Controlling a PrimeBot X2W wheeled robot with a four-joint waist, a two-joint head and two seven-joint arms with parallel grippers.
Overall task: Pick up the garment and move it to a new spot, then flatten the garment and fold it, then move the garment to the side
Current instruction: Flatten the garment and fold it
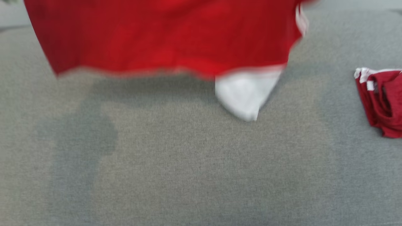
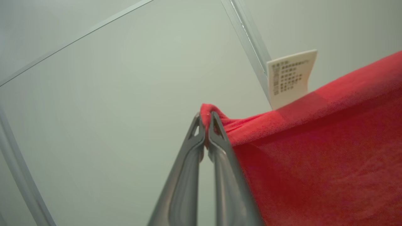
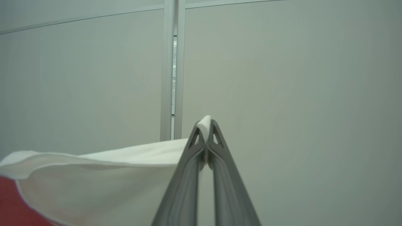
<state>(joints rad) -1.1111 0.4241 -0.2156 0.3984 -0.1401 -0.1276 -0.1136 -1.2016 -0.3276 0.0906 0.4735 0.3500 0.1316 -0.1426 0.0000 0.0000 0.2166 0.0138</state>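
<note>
**Step in hand.** Transfer of the garment (image 1: 163, 34) to a new spot; judged to be near the end of the carry, ahead of flattening. Folding has not begun.

**Finger state.** The left fingers (image 2: 201, 141) are clenched on a bunched red edge of the garment, pinched at the tips. The right fingers (image 3: 202, 147) are clenched on a white edge of the same garment.

**Garment position.** It hangs below and between the two pairs of fingers, spread as a sheet. A care label (image 2: 290, 77) stands up from the top edge, off to one side of the left fingers. In the head view the lower hem is blurred and appears clear of the grey fabric surface (image 1: 188, 163); a white portion hangs lowest. A second red garment (image 1: 381, 100) lies well apart from it.

**Arm pose.** Both arms are raised, with the fingers aimed out toward pale wall panels (image 3: 282, 78).

**Next move.** Lower both arms together, keeping the fingers apart so the cloth stays taut. Let the hem land first, then lay the sheet down flat before releasing.
</note>
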